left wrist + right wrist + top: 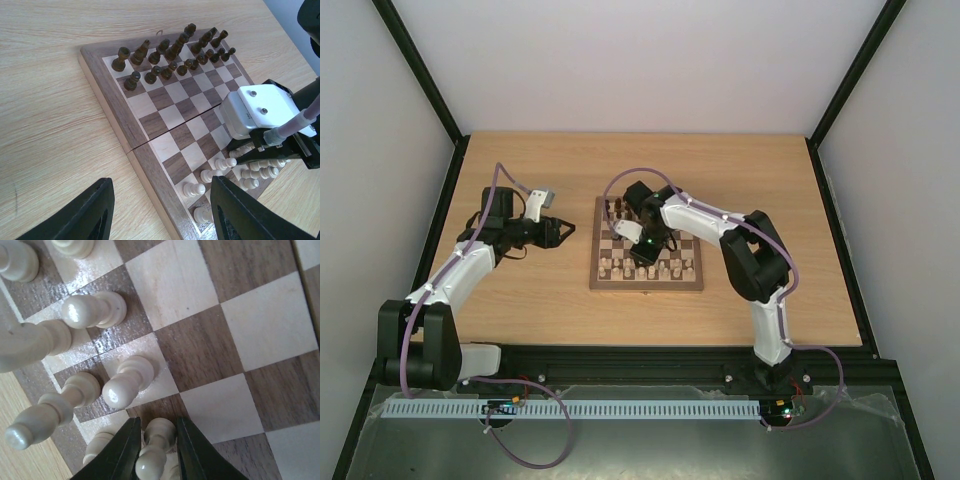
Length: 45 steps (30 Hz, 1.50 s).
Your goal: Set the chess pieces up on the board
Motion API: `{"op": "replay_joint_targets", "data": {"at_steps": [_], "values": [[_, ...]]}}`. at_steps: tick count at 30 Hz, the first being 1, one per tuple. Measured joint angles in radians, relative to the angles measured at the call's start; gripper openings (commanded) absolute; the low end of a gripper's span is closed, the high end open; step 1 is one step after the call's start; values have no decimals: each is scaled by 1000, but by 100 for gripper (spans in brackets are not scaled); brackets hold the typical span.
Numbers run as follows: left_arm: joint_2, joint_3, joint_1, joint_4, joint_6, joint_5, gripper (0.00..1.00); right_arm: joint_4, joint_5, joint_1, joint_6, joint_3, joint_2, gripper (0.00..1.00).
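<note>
the board (pixel 647 258) lay near the middle of the bench (pixel 770 180), between the two arms. dark pieces (pixel 171 50) stood in two rows along its far edge, and pale pieces (pixel 209 175) were ranked along the near edge. the right jaws were down low among the pale ranks, one on each side of a pale pawn (pixel 156 440) that stood upright on the board. they sat very close to it, but whether they pinched it or stood just off it i could not tell. the left jaws hung over the bench just left of the board, well apart, with nothing between them.
</note>
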Motion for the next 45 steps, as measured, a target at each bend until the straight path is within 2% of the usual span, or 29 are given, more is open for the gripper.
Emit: {"op": "replay_joint_targets", "data": {"at_steps": [4, 9, 16, 19, 20, 21, 27, 30, 32, 33, 34, 36, 37, 41, 45], "values": [[0, 0, 0, 0, 0, 0, 56, 2, 5, 0, 0, 1, 5, 30], [2, 0, 0, 0, 0, 0, 56, -3, 5, -6, -5, 16, 5, 32], [20, 32, 0, -61, 42, 11, 58, -36, -50, -84, -16, 178, -2, 33], [29, 66, 0, -98, 85, 13, 69, -45, -71, -135, -27, 181, -22, 33], [36, 89, 0, -122, 103, 10, 88, -51, -77, -154, -30, 181, -31, 33], [44, 112, 0, -141, 128, 4, 98, -56, -80, -169, -31, 181, -39, 32], [96, 314, 0, -283, 290, -88, 99, -59, -76, -261, -23, 163, -137, 30], [98, 382, 0, -315, 318, -143, 99, -52, -53, -301, -5, 124, -228, 26], [98, 415, 0, -314, 307, -187, 99, -42, -32, -325, 16, 106, -280, 27], [98, 431, 0, -308, 288, -220, 99, -32, -18, -337, 25, 98, -302, 30], [97, 443, 0, -301, 269, -254, 99, -22, 1, -349, 37, 89, -322, 39], [96, 451, 0, -278, 237, -311, 99, 4, 53, -375, 70, 61, -357, 71], [95, 451, 0, -273, 230, -330, 99, 15, 72, -394, 93, 49, -369, 97], [60, 406, 0, -221, 224, -389, 99, 40, 109, -502, 172, 21, -385, 99], [-57, 298, 0, -144, 228, -463, 99, 74, 64, -625, 260, 18, -417, 99]]}}
